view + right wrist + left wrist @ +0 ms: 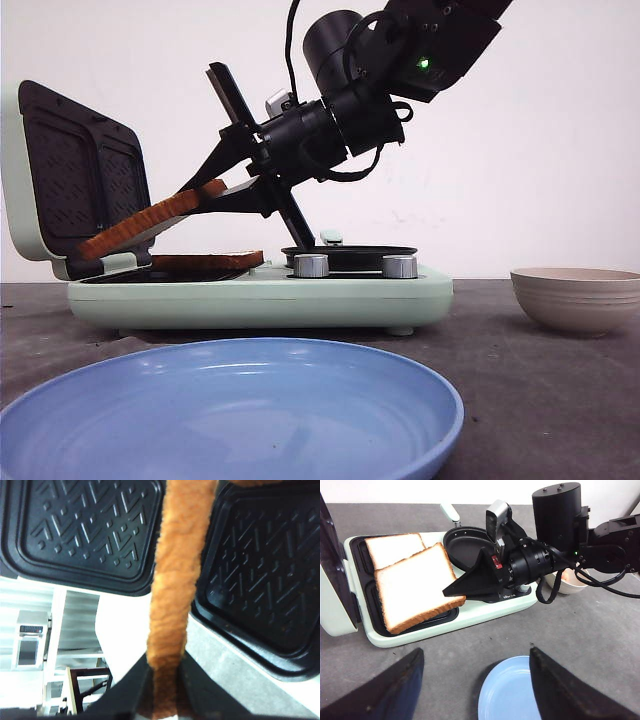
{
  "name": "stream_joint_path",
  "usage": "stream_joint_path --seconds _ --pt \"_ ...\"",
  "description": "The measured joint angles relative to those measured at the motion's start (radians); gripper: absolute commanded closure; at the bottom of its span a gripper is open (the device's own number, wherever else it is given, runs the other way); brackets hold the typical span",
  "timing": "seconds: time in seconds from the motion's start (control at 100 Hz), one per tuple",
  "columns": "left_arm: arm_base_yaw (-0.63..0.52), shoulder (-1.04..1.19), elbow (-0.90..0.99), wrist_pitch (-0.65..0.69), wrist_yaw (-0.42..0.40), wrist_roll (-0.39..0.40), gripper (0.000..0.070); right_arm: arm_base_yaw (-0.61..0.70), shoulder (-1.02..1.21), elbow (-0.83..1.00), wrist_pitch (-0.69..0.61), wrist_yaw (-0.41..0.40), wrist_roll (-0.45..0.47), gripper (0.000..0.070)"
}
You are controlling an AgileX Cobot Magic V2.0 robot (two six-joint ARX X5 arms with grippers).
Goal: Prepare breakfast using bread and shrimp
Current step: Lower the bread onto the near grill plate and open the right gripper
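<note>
Bread slice (pixel 415 587) is held tilted over the sandwich maker (pixel 485 612), clamped by the right gripper (pixel 454 592); only the crust edge (pixel 172 580) is shown in the right wrist view. The left gripper (pixel 475 680) is seen spread apart above the blue plate (pixel 507 690).

We note even, bright light with soft shadows. The blue plate (pixel 230 410) shows faint glare toward 6 o'clock. In the right wrist view the bread (pixel 175 580) crust is blurred; the background room at 8 o'clock is overexposed.

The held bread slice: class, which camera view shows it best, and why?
The left wrist view: the held bread slice shows its whole pale face and crust. The front view shows it edge-on and tilted; the right wrist view shows only crust between the fingers.
</note>
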Motion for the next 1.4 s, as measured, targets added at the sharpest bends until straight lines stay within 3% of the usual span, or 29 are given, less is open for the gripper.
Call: stream_joint_path --seconds 0.14,1.12,1.19,1.31,1.401 --pt "0.000 -0.002 0.000 0.000 0.000 0.000 0.0345 0.005 0.000 0.000 -0.010 0.047 0.002 0.0700" --pt "0.000 -0.007 0.000 0.000 0.000 0.000 0.0345 0.031 0.016 0.004 -0.019 0.111 0.027 0.0699" --pt "0.000 -0.007 0.000 0.000 0.000 -0.001 0.0345 0.034 0.016 0.004 -0.018 0.123 0.027 0.0678" --pt "0.000 -0.008 0.000 0.000 0.000 -0.001 0.0345 0.034 0.016 0.004 -0.017 0.127 0.027 0.0528" --pt "0.000 -0.008 0.000 0.000 0.000 0.000 0.0345 0.035 0.016 0.004 -0.015 0.135 0.027 0.0490"
